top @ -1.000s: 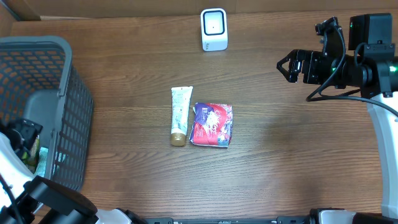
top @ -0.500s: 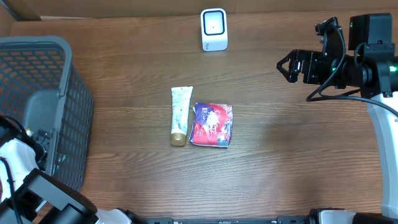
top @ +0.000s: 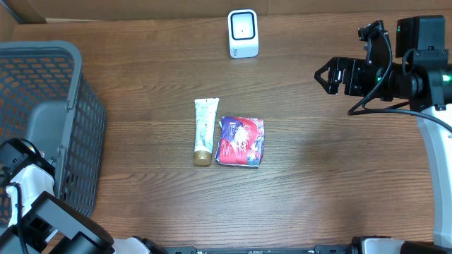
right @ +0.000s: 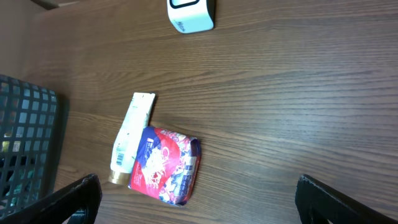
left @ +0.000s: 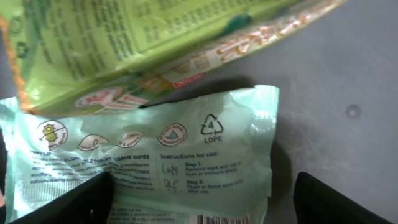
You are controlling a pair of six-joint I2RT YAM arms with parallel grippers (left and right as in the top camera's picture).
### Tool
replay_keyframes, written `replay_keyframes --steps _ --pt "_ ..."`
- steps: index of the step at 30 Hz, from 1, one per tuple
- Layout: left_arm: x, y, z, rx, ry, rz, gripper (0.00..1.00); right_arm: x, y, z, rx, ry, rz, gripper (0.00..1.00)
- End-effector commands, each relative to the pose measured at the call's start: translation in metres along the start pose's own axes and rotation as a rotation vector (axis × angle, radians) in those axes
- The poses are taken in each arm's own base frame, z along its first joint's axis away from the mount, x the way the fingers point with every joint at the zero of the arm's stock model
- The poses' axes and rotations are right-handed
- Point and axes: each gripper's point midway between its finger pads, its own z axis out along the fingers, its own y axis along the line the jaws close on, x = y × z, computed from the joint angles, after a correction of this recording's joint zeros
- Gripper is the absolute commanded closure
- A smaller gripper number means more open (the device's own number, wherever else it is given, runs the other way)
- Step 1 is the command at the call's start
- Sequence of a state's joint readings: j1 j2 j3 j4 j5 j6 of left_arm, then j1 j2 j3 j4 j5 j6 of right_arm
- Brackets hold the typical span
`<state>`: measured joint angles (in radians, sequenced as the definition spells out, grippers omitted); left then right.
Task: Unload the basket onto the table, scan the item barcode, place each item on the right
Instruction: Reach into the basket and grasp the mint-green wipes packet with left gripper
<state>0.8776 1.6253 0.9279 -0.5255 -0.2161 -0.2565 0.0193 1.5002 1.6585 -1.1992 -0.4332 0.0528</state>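
Pale green wipes pack (left: 186,155) lies in the grey basket (top: 78,106), partly under a yellow-green packet (left: 143,43), ungripped between the wide-spread left fingers (left: 74,205). Right fingers (right: 323,208) stand wide and empty above the desk (top: 318,176), where a tube (top: 205,130) and red packet (top: 241,141) lie touching.

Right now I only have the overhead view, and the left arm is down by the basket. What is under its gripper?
Observer: The left gripper hangs open over a pale green wipes pack lying on the grey floor of the basket.
Operator: Is a code showing on that pack?
Observer: Only a sliver of barcode shows at the bottom edge of the left wrist view; the rest is cut off. A yellow-green packet lies across the pack's upper edge.
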Motion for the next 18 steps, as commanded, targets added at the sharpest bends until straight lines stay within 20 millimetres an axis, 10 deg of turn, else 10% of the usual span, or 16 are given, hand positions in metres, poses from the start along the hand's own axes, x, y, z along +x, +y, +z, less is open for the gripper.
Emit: replay_keyframes --steps 1,6,9,18 --pt "0.035 0.003 0.018 -0.008 0.089 -0.005 0.21 0.000 -0.006 -0.002 0.025 -0.004 0.009 0.00" --pt "0.049 0.005 0.024 -0.013 0.109 -0.001 0.50 0.001 -0.006 -0.002 0.025 -0.002 0.010 0.00" --pt "0.057 0.007 0.026 -0.016 0.123 0.002 0.96 0.001 -0.006 -0.002 0.025 -0.002 0.010 0.00" --pt "0.043 -0.011 0.016 0.080 0.121 -0.007 0.96 0.001 -0.006 -0.002 0.025 -0.002 0.010 0.00"
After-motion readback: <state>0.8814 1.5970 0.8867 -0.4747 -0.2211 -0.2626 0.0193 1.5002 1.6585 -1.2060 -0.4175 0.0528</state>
